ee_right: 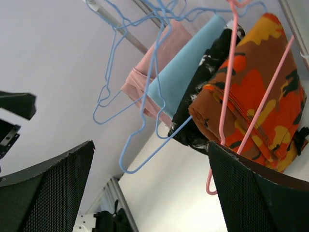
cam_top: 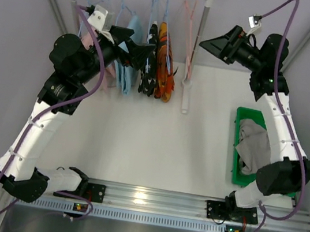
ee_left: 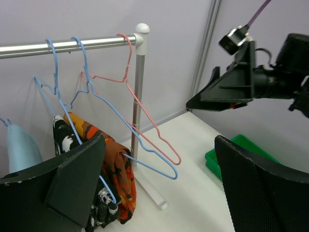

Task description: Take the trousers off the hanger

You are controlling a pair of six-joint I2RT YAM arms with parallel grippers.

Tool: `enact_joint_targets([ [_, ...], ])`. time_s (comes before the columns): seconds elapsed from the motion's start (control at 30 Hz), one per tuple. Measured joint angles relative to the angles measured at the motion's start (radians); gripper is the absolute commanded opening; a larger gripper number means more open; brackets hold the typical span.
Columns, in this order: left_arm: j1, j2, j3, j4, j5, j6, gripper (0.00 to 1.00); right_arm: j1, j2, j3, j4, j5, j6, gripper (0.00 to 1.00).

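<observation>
My left gripper (cam_top: 144, 53) gapes wide near the orange trousers (cam_top: 166, 65), upper centre; my right gripper (cam_top: 205, 44) spreads wide, upper right; grey trousers (cam_top: 251, 143) lie in the green bin (cam_top: 234, 154).

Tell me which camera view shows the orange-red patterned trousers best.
Right wrist view: the orange-red trousers show their broad folded face and black pattern. The top external view shows them only as a narrow strip from above; the left wrist view shows just part of them.
</observation>
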Motion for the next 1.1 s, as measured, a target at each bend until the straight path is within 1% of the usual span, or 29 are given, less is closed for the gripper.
enact_joint_targets([
  [0.1,0.000,0.000,-0.009,0.002,0.000,0.000,0.99,-0.004,-0.054,0.023,-0.034,-0.009,-0.051,0.95],
  [0.13,0.000,0.000,-0.012,0.002,0.000,0.000,0.99,-0.003,-0.055,0.048,-0.037,-0.014,-0.056,0.91],
  [0.23,0.000,0.000,-0.023,0.002,-0.001,-0.003,0.99,0.008,-0.051,0.088,-0.031,-0.028,-0.045,0.85],
  [0.27,0.001,0.000,-0.026,0.002,-0.002,-0.003,0.99,0.015,-0.047,0.093,-0.027,-0.032,-0.033,0.79],
  [0.33,0.001,0.000,-0.029,0.003,-0.005,-0.004,0.99,0.042,-0.028,0.096,-0.008,-0.037,-0.001,0.73],
  [0.57,0.006,0.000,-0.029,0.003,-0.018,-0.003,0.99,0.169,0.157,0.179,0.018,-0.035,0.119,0.73],
  [0.73,0.012,-0.002,-0.029,0.002,-0.026,-0.003,0.99,0.217,0.293,0.291,0.014,0.003,0.177,0.72],
  [0.83,0.014,-0.007,-0.029,0.002,-0.026,-0.003,0.99,0.229,0.341,0.343,0.016,0.024,0.190,0.66],
  [0.87,0.015,-0.010,-0.029,0.003,-0.026,-0.003,0.99,0.232,0.353,0.353,0.019,0.028,0.198,0.60],
  [0.93,0.016,-0.014,-0.029,0.003,-0.026,-0.002,0.99,0.236,0.369,0.362,0.035,0.029,0.214,0.54],
  [1.0,0.018,-0.019,-0.029,0.003,-0.026,0.000,0.99,0.241,0.385,0.366,0.057,0.029,0.233,0.53],
  [1.1,0.021,-0.022,-0.029,0.003,-0.027,0.001,0.99,0.248,0.406,0.368,0.090,0.028,0.261,0.48],
])
